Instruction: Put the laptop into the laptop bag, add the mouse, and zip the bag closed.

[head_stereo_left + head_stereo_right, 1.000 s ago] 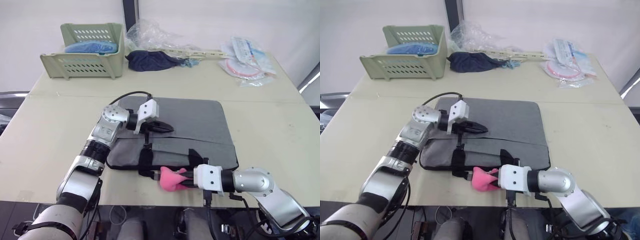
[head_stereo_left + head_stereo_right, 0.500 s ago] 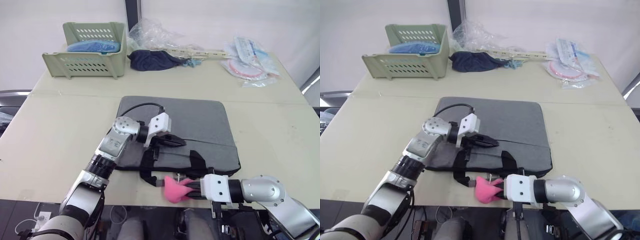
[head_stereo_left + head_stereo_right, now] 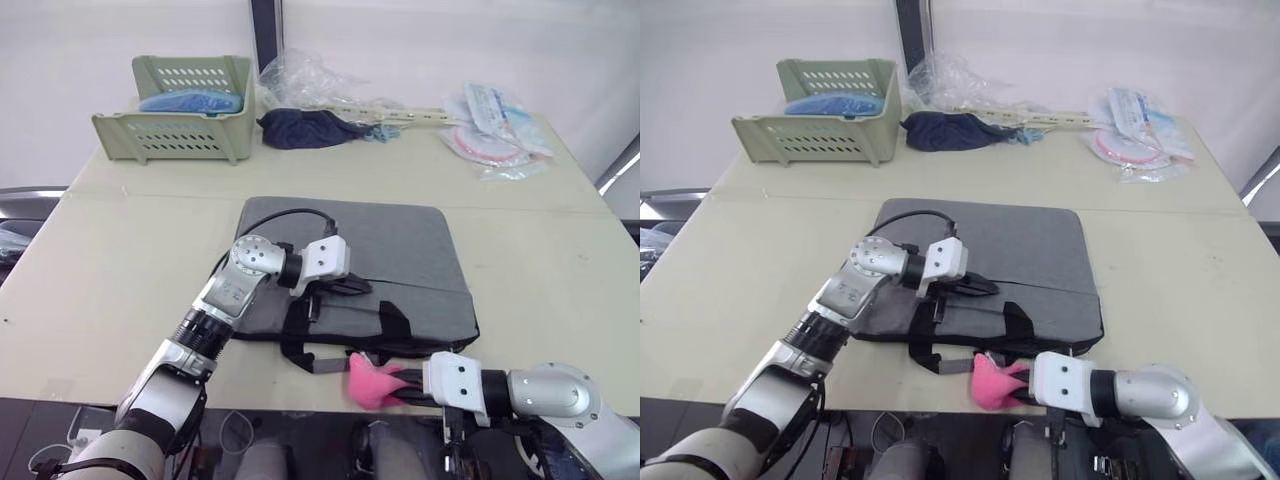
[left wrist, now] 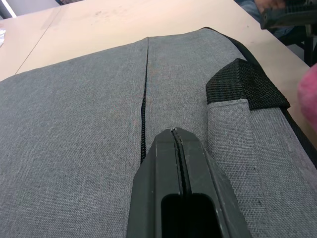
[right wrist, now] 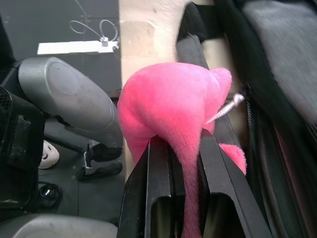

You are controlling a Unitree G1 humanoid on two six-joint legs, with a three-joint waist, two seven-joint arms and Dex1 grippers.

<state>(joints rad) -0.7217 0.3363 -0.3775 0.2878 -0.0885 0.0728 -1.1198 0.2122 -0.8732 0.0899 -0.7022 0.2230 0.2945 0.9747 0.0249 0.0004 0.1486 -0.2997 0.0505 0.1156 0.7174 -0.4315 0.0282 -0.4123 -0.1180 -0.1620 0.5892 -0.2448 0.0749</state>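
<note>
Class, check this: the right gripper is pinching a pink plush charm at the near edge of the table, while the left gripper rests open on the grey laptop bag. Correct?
Not quite. The right gripper does pinch the pink plush charm at the table's near edge, but the left gripper on the grey laptop bag is shut, as the left wrist view shows.

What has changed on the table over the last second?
The right gripper, shut on the pink plush charm, drew it rightward along the near edge of the laptop bag. The left gripper, shut, slid right across the bag. The bag, basket and navy cloth stayed put.
</note>
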